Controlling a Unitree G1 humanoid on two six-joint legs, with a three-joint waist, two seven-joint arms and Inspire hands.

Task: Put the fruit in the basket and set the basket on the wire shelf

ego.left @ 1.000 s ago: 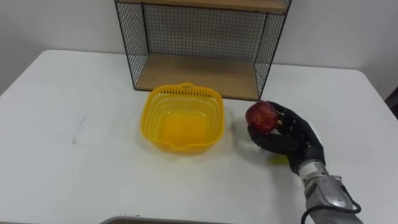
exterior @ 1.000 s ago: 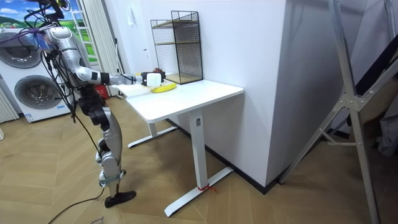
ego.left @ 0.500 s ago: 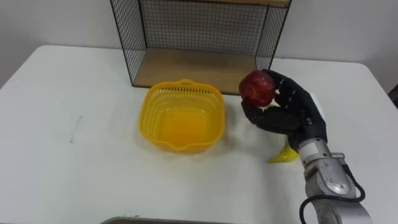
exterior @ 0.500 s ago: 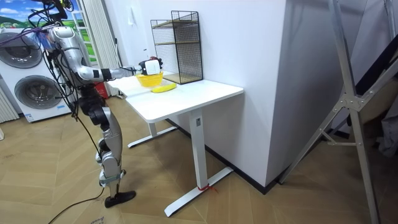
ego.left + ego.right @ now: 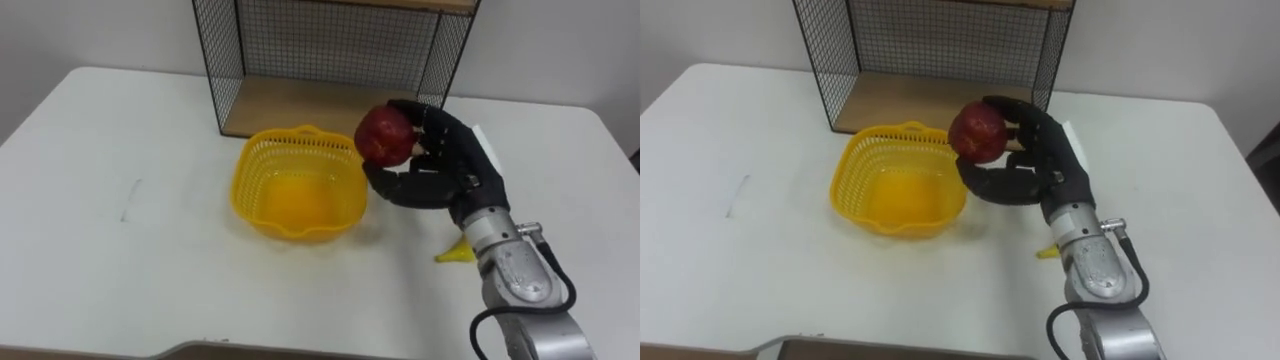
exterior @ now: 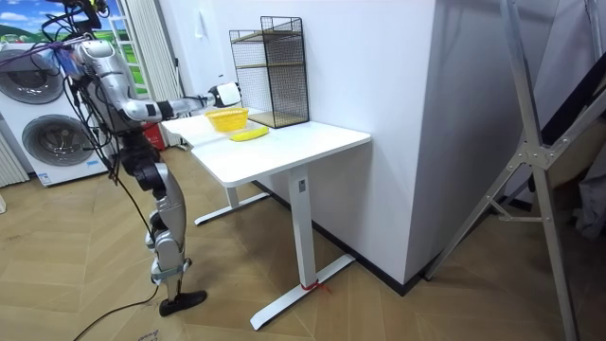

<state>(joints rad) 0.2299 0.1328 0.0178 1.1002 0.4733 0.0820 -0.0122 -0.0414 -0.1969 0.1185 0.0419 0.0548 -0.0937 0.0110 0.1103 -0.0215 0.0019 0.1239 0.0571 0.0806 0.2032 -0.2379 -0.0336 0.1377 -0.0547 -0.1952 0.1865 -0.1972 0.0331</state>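
The right hand (image 5: 445,170) has its dark fingers and thumb curled round a round red apple (image 5: 385,135), holding it from above, behind and beneath so that the fruit sits at the fingertips and can drop free once the fingers loosen. The apple is in the air above the white bench (image 5: 100,250), just beside the right rim of the yellow plastic mesh basket (image 5: 248,190) and not yet over its hollow, which looks empty. The basket stands on the bench directly in front of the black wire shelf with wooden boards (image 5: 300,108), near enough that, as I judge it, it could afterwards be lifted onto the lower board with a short reach. A yellow banana (image 5: 455,253) lies on the bench behind the forearm, one end showing, so a second fruit is left to collect. In the room view the robot stands upright at the bench's end on the room view's left, its arm stretched out over the top. The step in hand seems to be carrying the apple across; the next move likely calls for a small shift leftward before letting go, lest the apple strike the rim and roll away
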